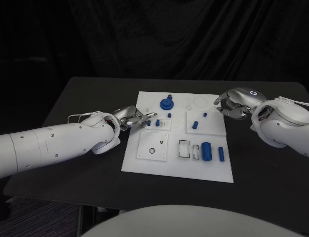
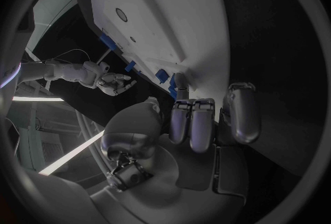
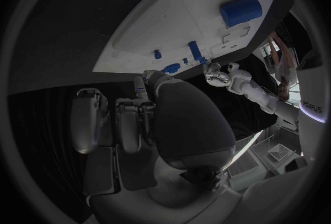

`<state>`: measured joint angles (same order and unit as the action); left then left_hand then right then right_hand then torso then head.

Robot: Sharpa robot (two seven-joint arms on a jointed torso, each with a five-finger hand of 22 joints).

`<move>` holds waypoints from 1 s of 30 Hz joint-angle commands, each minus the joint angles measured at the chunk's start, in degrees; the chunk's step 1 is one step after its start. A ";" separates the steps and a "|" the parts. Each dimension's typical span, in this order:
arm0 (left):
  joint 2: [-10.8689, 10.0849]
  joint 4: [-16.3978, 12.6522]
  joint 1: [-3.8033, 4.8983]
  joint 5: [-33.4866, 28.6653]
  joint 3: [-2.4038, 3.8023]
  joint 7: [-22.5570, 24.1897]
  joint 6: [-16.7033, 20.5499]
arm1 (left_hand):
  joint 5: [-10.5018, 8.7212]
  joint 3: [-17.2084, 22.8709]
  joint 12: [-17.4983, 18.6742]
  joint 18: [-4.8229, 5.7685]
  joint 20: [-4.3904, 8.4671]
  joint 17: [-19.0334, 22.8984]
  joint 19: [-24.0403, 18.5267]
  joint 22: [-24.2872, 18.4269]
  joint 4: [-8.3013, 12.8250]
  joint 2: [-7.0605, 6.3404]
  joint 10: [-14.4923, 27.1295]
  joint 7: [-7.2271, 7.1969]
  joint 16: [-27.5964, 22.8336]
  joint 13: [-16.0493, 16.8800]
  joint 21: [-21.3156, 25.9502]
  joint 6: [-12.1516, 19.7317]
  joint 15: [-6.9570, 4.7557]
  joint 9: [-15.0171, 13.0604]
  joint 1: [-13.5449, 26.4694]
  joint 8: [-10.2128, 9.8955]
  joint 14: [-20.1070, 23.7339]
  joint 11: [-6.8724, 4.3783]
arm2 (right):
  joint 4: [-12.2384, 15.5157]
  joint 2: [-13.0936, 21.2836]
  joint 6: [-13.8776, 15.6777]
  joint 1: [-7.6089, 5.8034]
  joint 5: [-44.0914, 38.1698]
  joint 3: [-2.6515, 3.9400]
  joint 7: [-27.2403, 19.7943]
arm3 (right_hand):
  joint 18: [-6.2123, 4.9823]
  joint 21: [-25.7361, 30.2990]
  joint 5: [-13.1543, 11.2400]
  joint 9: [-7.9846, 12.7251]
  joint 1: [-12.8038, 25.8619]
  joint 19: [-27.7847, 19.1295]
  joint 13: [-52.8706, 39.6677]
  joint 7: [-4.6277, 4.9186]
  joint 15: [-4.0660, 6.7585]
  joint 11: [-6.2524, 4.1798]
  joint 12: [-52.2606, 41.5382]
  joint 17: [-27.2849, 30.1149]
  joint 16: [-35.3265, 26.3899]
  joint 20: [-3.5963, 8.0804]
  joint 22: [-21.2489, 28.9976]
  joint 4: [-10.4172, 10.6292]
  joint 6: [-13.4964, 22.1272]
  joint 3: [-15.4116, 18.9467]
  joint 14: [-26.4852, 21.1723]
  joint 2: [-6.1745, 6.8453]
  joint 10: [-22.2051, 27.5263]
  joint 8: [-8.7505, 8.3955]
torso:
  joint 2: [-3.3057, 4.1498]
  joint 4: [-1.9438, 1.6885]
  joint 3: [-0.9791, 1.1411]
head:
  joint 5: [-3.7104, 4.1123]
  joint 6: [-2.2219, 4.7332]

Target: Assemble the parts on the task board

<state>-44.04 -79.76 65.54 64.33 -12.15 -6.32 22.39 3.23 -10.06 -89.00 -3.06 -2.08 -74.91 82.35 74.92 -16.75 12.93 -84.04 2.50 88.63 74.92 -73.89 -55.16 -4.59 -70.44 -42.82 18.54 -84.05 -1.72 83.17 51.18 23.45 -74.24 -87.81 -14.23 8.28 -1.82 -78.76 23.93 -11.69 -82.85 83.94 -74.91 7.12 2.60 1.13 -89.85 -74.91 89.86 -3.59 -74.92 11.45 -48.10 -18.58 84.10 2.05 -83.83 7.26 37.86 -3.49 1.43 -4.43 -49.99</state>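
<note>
Both hands at the task board [image 1: 144, 165], holding nothing.
Left hand [image 1: 130, 118], at 9 o'clock, fingers curled in; right hand [image 1: 234, 104], at 2 o'clock, fingers curled in.

Task board [image 1: 151, 163] – white, smooth, matt plate, plastic by look. Parts [image 1: 206, 150] – blue plastic, slight sheen. Table [image 1: 90, 94] – black, matt, even surface. Left hand [image 1: 130, 118] and right hand [image 1: 234, 103] – silvery, metallic-looking, glossy. Arm shells [image 1: 48, 145] – white, smooth, glossy plastic. Backdrop [image 1: 162, 34] – black cloth, folded.
</note>
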 commanded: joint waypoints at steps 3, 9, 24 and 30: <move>-0.44 -0.37 -0.16 -0.14 -0.01 5.61 7.55 | 0.28 -1.51 -1.00 -0.25 0.09 -14.27 1.03 10.75 0.06 1.17 -5.96 -0.38 0.87 15.08 -1.29 -0.92 0.03 -1.12 -1.65 1.62 -5.63 -0.01 | 0.12 0.34 -0.31 0.15 -0.19 0.03 0.95 | -1.08 0.17 0.30 0.06 0.34 0.38 -15.09 -0.08 -0.16 0.21 -0.15 -15.09 0.14 -0.25 -11.07 0.00 -0.30 -0.33 5.90 0.22 -6.17 -0.39 | 0.02 -0.01 -0.02 | 0.01 -0.01; -1.85 -1.77 -0.05 -0.14 0.00 9.76 14.48 | 2.39 -3.82 -1.00 0.13 0.59 -15.09 2.00 11.25 0.11 0.97 -5.96 -0.97 1.37 15.08 -3.20 -1.22 -0.48 -2.46 -5.70 3.94 -5.95 -0.56 | 0.27 0.84 -0.18 0.15 -0.19 0.03 1.05 | -1.08 0.17 0.30 0.06 0.34 0.38 -15.09 -0.08 -0.16 0.21 -0.15 -15.09 0.14 -0.25 -11.07 0.00 -0.30 -0.33 5.90 0.22 -6.17 -0.39 | 0.00 -0.02 -0.03 | 0.15 -0.01; -2.70 -1.85 4.41 -0.14 0.01 22.49 12.25 | 11.86 -5.88 12.97 -2.87 -0.99 -1.64 -10.70 6.37 0.70 -2.04 6.11 0.91 -8.64 7.62 15.24 2.91 2.08 -0.29 -24.75 2.11 3.78 1.75 | 0.31 1.32 0.77 0.13 -0.19 0.04 0.74 | -1.07 0.17 0.28 0.06 0.47 0.42 -15.09 -0.06 -0.17 0.23 -0.15 -15.09 0.14 -0.25 -11.08 -0.12 -0.75 -0.49 5.90 0.24 -6.17 -0.18 | 0.00 -0.03 -0.01 | -0.06 -0.01; 0.37 1.79 5.39 4.39 0.01 27.89 5.01 | 7.71 -0.26 53.52 -5.60 -4.54 29.51 -31.48 0.86 1.46 -2.44 39.53 3.76 -39.66 -19.13 41.28 4.79 6.87 12.75 -46.29 -9.50 34.31 5.99 | 0.38 1.26 1.93 0.12 -0.19 0.04 -0.05 | -1.08 0.23 0.27 0.05 0.48 0.40 -15.09 -0.06 -0.18 0.23 -0.15 -15.09 0.14 -0.25 -11.06 -0.17 -0.84 -0.49 5.90 0.31 -6.17 -0.14 | 0.10 -0.06 -0.01 | 0.04 -0.01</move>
<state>-43.83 -78.25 70.80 65.56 -12.16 15.29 32.99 11.80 -10.75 -36.18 -8.08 -6.53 -45.57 51.54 74.92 -15.97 9.99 -45.42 6.27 49.27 55.90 -33.18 -50.52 2.31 -57.67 -88.09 9.28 -50.32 4.24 83.40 52.38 23.82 -74.22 -87.81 -14.22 8.29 -1.82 -78.76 23.93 -11.70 -82.85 83.95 -74.91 7.13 2.60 1.13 -89.85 -74.91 89.86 -3.59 -74.91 11.29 -48.51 -18.74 84.10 2.06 -83.83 7.26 37.90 -3.51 1.40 -4.52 -49.99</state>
